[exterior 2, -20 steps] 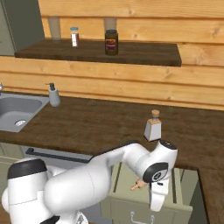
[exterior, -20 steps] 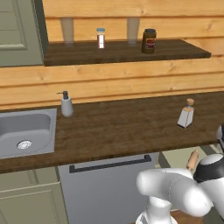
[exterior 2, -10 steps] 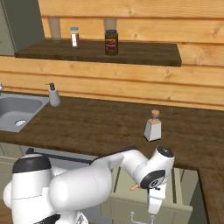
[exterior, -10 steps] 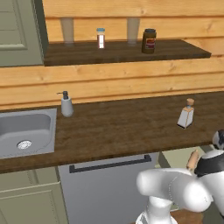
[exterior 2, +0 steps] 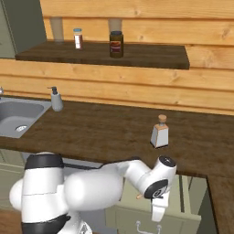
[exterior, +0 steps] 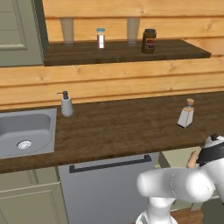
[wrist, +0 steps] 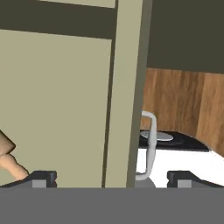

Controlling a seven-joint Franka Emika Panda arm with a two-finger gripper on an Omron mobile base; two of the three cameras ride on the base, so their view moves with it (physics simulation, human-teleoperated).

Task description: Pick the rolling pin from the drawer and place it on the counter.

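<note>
From the right base view I see my arm bent down in front of the table (exterior 2: 91,132), with the hand hanging over the open drawer (exterior 2: 192,215) below the table's edge. A small tan tip of the rolling pin (exterior 2: 138,197) pokes out just left of the wrist there; the rest is hidden behind the arm. The left base view gives me another part: one tan end of the pin (exterior: 193,158) shows just beside the dark wrist joint, inside the drawer opening (exterior: 175,158).

The hand view brings me close. The fingers (wrist: 43,178) sit wide apart at the bottom, one over the drawer's pale floor and the other past its front wall (wrist: 127,96), so the gripper (wrist: 109,179) is spread and holds nothing. The pin's knob (wrist: 8,159) lies at the left edge, just beside the left finger; I cannot tell whether they touch. On the outer side I see the drawer's curved metal handle (wrist: 148,144).

Both base views show the cork-topped bottle (exterior 2: 159,132), the soap dispenser (exterior: 66,104) and the sink (exterior: 24,131) on the table.
</note>
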